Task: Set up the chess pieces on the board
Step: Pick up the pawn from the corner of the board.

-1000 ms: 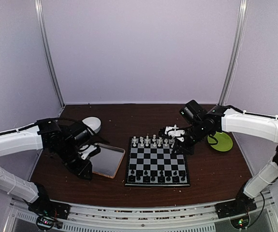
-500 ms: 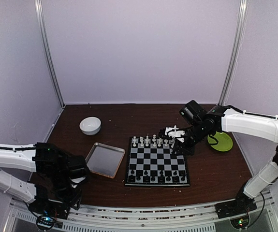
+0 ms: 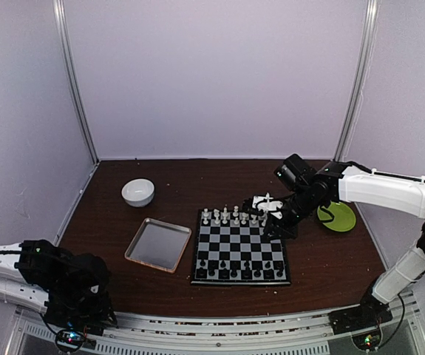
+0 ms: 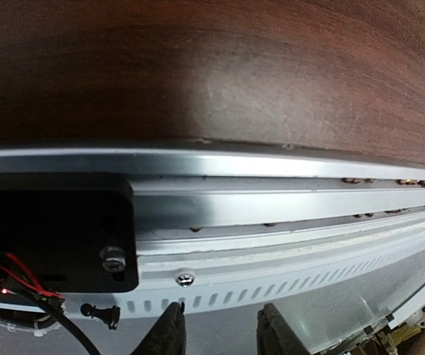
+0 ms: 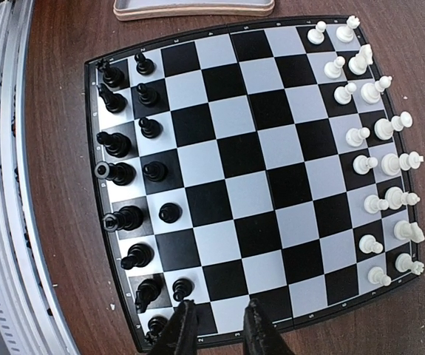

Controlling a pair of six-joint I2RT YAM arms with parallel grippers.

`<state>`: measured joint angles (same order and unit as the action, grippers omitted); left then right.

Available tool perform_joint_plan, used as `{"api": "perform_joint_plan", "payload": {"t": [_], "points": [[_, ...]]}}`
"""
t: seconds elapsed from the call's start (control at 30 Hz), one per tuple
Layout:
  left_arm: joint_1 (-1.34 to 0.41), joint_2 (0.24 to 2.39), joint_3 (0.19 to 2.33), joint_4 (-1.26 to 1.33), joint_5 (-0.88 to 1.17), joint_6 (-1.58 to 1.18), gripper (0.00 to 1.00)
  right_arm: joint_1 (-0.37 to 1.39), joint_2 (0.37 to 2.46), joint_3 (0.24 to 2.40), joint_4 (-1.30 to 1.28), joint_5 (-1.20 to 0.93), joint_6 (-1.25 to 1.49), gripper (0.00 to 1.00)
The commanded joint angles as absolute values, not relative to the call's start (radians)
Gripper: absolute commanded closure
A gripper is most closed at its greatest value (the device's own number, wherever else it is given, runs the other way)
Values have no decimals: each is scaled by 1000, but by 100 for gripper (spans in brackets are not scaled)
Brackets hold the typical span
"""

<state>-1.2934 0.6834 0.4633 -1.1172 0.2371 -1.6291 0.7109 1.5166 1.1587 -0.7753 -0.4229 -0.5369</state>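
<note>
Here, right gripper (image 5: 216,329) over board (image 5: 227,185) edge, jaws apart, seemingly empty.

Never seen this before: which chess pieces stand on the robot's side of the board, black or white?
The black pieces, along the edge of the board nearest the robot; the white pieces line the far edge.

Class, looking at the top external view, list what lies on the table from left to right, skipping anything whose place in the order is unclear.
Tray → board → green disc.
</note>
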Motion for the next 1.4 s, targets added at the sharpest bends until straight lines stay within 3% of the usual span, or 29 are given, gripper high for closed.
{"api": "perform_joint_plan", "payload": {"t": [0.0,0.33,0.5,0.63,0.87,1.37], "points": [[-1298,676,403,-1269,260,-1686,67,709,1495,1167,-790,-428,-548,77],[-1362,1309,787,-1249,126,-838,65,709,1515,1172,-803,-440,-562,77],[-1436,1369,833,-1264,192,-612,65,707,1499,1167,-804,-442,-561,77],[-1446,1318,793,-1284,255,-528,67,706,1494,1167,-803,-443,-564,77],[-1495,1441,765,-1330,317,-418,67,706,1503,1167,-807,-449,-565,77],[-1604,1650,745,-1343,328,-476,66,706,1521,1172,-814,-458,-568,77]]}}
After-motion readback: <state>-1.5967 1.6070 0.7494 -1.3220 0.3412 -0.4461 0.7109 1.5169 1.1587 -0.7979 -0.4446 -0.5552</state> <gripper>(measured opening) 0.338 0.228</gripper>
